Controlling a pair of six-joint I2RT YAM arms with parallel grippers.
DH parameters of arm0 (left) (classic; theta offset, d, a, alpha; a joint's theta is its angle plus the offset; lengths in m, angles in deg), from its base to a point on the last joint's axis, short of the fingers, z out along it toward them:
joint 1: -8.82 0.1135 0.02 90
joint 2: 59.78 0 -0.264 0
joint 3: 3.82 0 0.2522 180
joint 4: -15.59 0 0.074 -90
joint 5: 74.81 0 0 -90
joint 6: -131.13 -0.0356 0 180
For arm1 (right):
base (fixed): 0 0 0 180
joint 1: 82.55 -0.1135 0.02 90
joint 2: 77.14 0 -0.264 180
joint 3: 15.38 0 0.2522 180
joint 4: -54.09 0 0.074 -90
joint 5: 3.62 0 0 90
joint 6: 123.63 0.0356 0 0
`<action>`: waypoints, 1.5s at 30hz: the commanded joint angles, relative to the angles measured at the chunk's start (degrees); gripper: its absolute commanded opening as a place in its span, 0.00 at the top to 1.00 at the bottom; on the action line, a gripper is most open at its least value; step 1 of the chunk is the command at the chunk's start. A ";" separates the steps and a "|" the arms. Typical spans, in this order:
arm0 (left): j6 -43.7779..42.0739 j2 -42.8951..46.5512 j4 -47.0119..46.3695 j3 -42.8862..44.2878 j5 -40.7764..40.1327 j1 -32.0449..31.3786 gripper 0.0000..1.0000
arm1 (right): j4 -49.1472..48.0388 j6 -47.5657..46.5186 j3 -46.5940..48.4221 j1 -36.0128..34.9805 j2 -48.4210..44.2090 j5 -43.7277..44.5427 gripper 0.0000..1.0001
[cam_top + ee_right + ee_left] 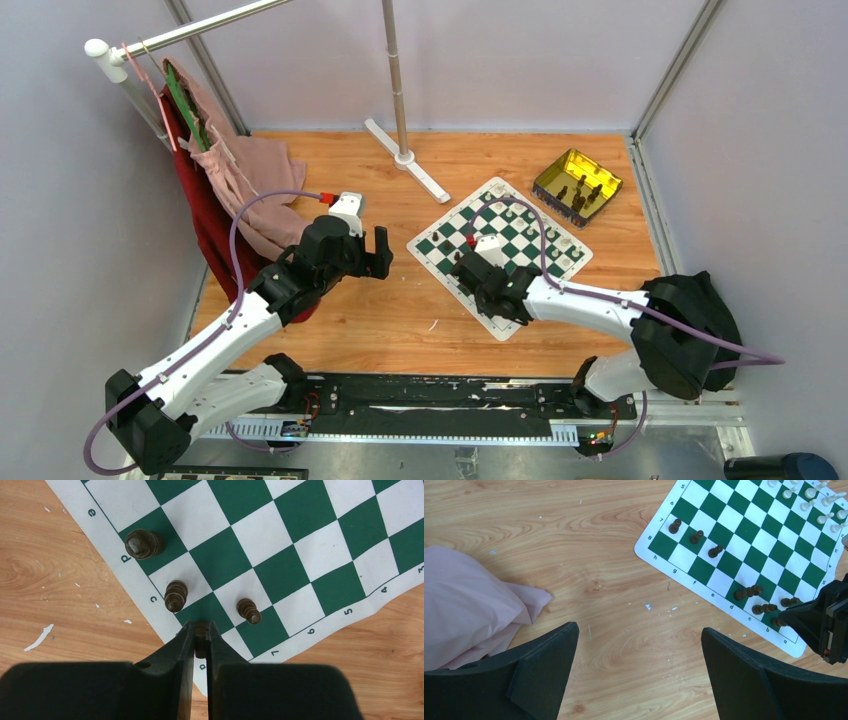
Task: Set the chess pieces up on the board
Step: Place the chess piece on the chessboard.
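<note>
The green and white board (520,215) lies at the table's middle right, and it shows in the left wrist view (744,535) and the right wrist view (280,535). Dark brown pieces (696,536) stand along its near-left side, white pieces (819,500) along its far side. My right gripper (201,630) is shut on a dark brown piece (201,640) over the board's near-left corner squares, beside three standing dark pieces (176,596). In the top view it (468,268) sits at that corner. My left gripper (639,635) is open and empty above bare wood, left of the board.
A gold tin (577,185) with several dark pieces stands at the back right. Pink cloth (250,180) and red cloth hang from a rack at the left; the pink cloth (469,605) lies near my left gripper. A pole stand (405,155) stands at the back.
</note>
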 commanded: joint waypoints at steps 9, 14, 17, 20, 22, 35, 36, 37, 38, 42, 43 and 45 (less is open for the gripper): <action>-1.13 -0.25 -0.86 -0.67 -0.23 -0.45 0.01 | -1.09 -0.88 -1.25 1.94 0.86 -0.36 1.00; -1.05 -0.52 -1.07 -0.76 -0.19 -0.43 0.01 | -1.57 -1.23 -1.09 2.24 1.29 -0.92 1.00; -1.04 -0.73 -1.20 -0.75 -0.14 -0.41 0.01 | -1.60 -1.47 -0.90 2.40 1.69 -1.14 1.00; -1.04 -0.73 -1.24 -0.85 -0.14 -0.41 0.01 | -1.64 -1.56 -0.82 2.51 1.92 -1.36 0.98; -1.04 -0.79 -1.17 -0.85 -0.14 -0.42 0.01 | -1.66 -1.56 -0.89 2.48 1.86 -1.37 0.96; -0.39 -0.89 -1.65 -0.79 -0.23 -0.41 0.01 | -0.32 -2.99 0.36 2.87 0.58 -0.79 0.73; -0.28 -0.85 -1.69 -0.84 -0.30 -0.41 0.01 | -0.12 -3.17 0.56 2.82 0.41 -0.65 0.73; -0.08 -0.90 -1.76 -0.83 -0.24 -0.41 0.01 | 0.12 -3.40 0.74 2.82 0.24 -0.62 0.73; 0.11 -0.85 -1.81 -0.85 -0.23 -0.41 0.01 | 0.31 -3.54 0.96 2.85 0.07 -0.54 0.73; 0.60 -0.95 -1.89 -0.53 -0.23 -0.43 0.01 | 1.30 -4.31 1.74 2.85 -1.05 -0.49 0.72; 0.69 -0.96 -1.71 -0.24 -0.23 -0.46 0.01 | 1.84 -4.53 2.31 2.86 -1.43 -0.33 0.72; 0.57 -0.95 -1.25 0.45 -0.33 -0.41 0.01 | 2.97 -5.11 3.61 2.87 -2.72 0.01 0.72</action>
